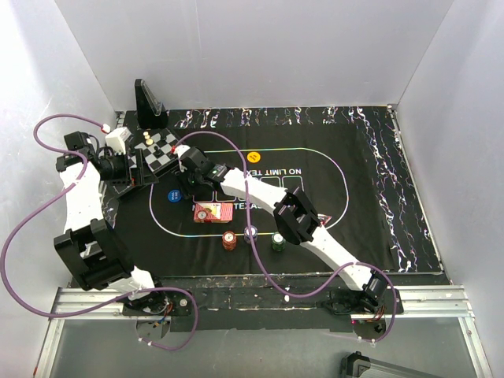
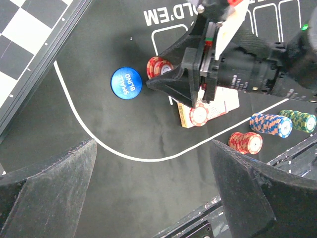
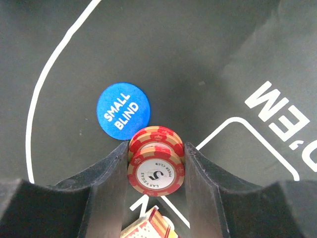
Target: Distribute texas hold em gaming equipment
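The chip-dealing step is in hand. The right gripper [image 3: 157, 148] is holding a short stack of red poker chips [image 3: 156, 173] just beside the blue "SMALL BLIND" button [image 3: 123, 110]. This is at the left end of the white oval printed on the black poker mat [image 3: 208, 49]. Its jaws are standing partway open and clamping the stack by its edges, one finger pressing each side. From the wrist view it is hard to say whether the bottom chip is resting on the mat or hanging just above it.

This is probably the small-blind stake being set down. The next move is calling for the stack to sit flat on the mat. The jaws then need to open evenly so the top chip is not dragged off, and the gripper needs to rise straight up without nudging the button.

The left gripper [image 2: 152, 148] is hovering over the mat's left part, beside the chessboard [image 2: 29, 29]. Its jaws are spread wide and holding nothing.

The other equipment is waiting on the surface:
- The deck of red-backed cards [image 1: 214, 213] is lying inside the oval with a single chip [image 2: 199, 115] on top.
- The red stack [image 1: 229, 240], blue stack [image 1: 251, 234] and green stack [image 1: 278, 241] are standing in a row near the mat's front edge.
- The orange button [image 1: 253, 156] is sitting on the far side of the oval.
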